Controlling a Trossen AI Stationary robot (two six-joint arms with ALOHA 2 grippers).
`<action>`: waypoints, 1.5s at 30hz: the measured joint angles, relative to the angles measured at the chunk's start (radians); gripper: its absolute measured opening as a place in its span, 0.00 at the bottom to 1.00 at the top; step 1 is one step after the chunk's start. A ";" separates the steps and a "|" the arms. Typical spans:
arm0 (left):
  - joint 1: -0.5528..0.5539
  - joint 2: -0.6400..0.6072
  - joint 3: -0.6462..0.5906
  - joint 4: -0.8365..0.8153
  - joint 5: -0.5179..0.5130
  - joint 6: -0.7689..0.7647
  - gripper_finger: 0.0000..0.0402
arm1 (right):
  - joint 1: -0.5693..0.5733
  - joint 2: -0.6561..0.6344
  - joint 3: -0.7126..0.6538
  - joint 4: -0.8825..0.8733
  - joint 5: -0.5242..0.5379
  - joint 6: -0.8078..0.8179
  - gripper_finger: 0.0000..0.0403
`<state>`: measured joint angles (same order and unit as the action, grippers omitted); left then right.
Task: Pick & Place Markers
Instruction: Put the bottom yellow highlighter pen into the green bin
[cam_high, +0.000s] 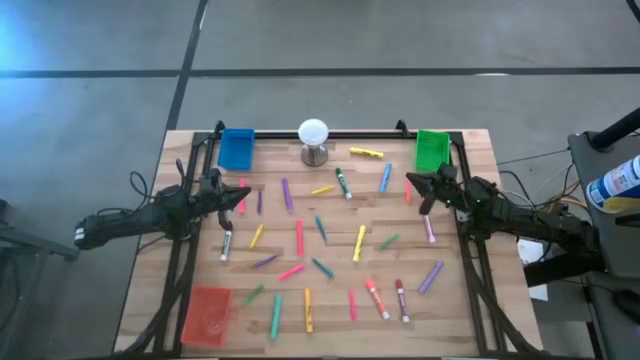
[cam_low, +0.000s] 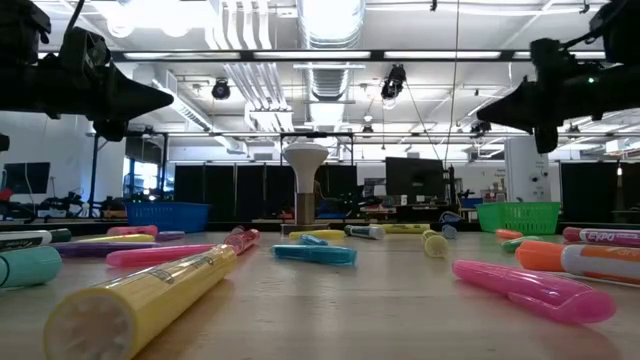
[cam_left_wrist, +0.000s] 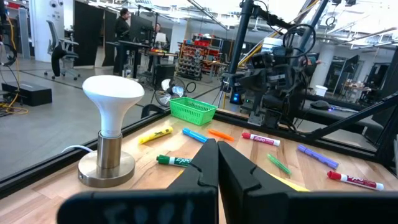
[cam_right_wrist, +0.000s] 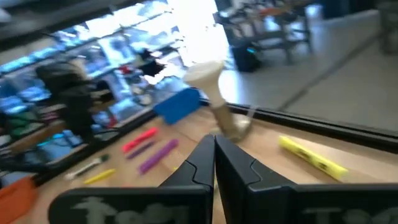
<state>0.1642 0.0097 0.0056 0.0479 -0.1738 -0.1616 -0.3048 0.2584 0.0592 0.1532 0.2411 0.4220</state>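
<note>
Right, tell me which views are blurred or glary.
Right wrist view: smeared throughout, the blue tray and yellow marker soft. Low view: ceiling lights flare white, the nearest yellow marker out of focus. Left wrist view: crisp on the white light bulb. High view: evenly lit.

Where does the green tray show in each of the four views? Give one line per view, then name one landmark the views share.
High view: green tray at the table's far edge, on the right arm's side.
Low view: far right background, behind the markers.
Left wrist view: centre, beyond the yellow marker.
Right wrist view: not in it.
Shared landmark: the white light bulb on its stand.
</note>
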 joint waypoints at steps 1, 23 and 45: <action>0.000 0.000 0.000 0.000 0.000 0.000 0.00 | 0.015 0.040 0.018 0.000 0.034 0.014 0.02; 0.000 0.000 0.000 0.000 0.000 0.000 0.00 | 0.154 0.920 0.455 -0.235 0.206 0.466 0.02; 0.000 0.000 0.000 -0.002 0.000 0.000 0.00 | 0.081 1.501 0.994 -0.577 0.056 0.293 0.40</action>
<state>0.1638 0.0097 0.0059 0.0463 -0.1738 -0.1612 -0.2240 1.7594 1.0534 -0.4239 0.2975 0.7151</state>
